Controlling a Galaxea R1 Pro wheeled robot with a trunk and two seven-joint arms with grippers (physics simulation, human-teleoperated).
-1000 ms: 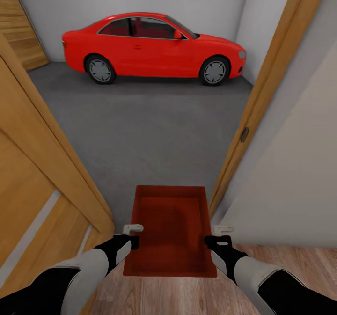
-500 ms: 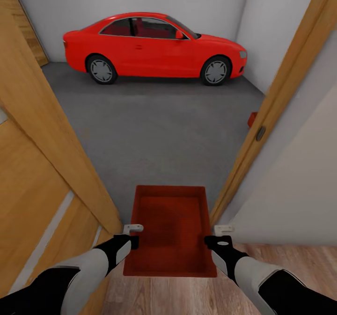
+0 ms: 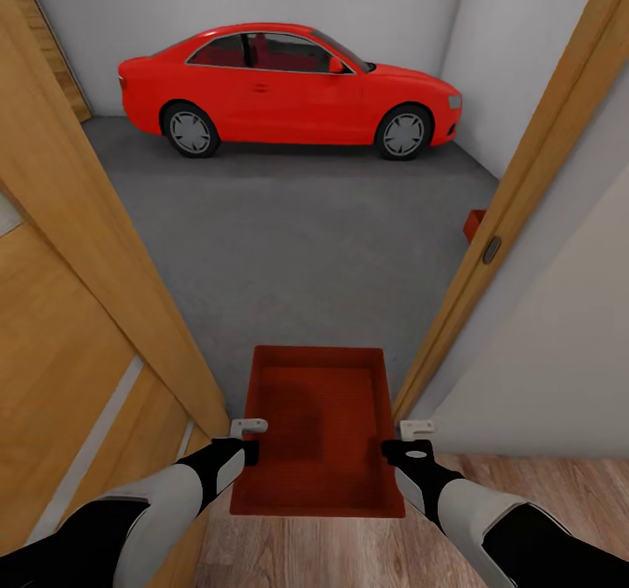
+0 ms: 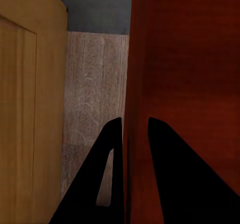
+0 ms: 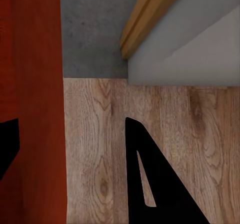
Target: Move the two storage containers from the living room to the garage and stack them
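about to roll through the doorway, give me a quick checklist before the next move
1. Left hand on bin wall: ok, fingers straddle the container wall.
2. Right hand on opposite wall: cannot tell; fingers sit wide apart around it.
3. Container level: ok.
4. Door frame clearance on the right: cannot tell, close.
5. Open door clearance on the left: cannot tell, close.
6. Garage floor ahead: ok up to the red car; small red object by the frame.

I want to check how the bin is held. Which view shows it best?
The head view: the whole red bin sits between both end effectors. The left wrist view shows one wall between fingers; the right wrist view shows a side strip.
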